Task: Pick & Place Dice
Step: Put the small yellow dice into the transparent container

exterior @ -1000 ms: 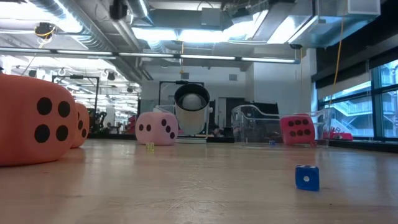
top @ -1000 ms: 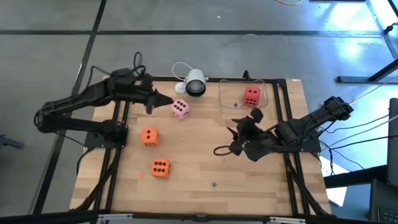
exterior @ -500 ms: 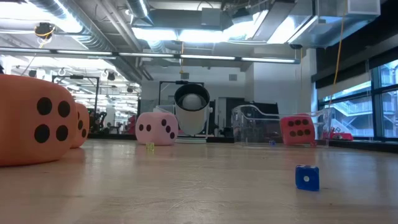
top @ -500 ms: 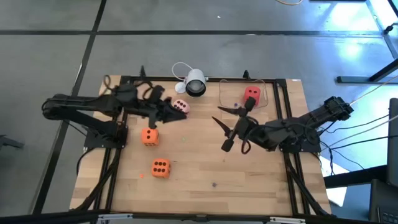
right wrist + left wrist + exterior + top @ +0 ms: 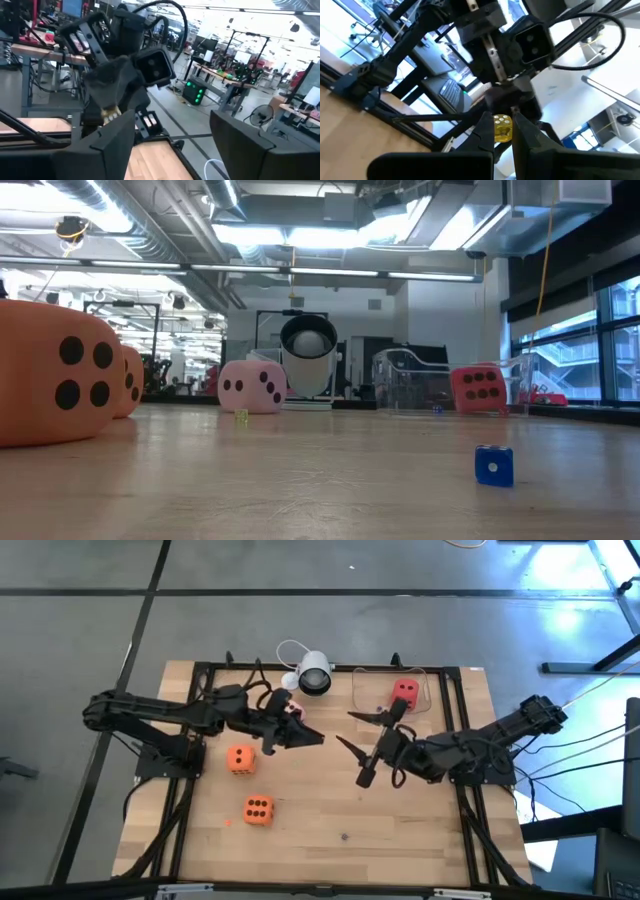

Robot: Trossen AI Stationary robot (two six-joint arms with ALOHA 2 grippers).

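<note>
High view: left tool [image 5: 308, 737] is out over mid wooden tabletop [image 5: 330, 850], tips aimed at right tool [image 5: 348, 730], which faces it close by; contact can't be told. Right tool's jaws stand wide. Soft pink cube die w/ dark dots [image 5: 291, 708] sits just behind left tool, partly under its arm. Soft orange cube dice lie nearer the front. Soft red cube die [image 5: 405, 692] sits in clear plastic box [image 5: 425, 700], beyond right tool.

Low view: no tool shows; pink & red dice rest on tabletop.

Left wrist view: fingers [image 5: 485, 135] pinched narrow on tiny yellow dotted die [image 5: 502, 127], right arm straight ahead.

Right wrist view: fingers [image 5: 115, 145] spread wide, nothing between; left tool just ahead.

Step, prob.: mid-air hand-over. Next: right tool must line up around the yellow die & close before left lets go. Little of the die is exposed, so aim matters.
</note>
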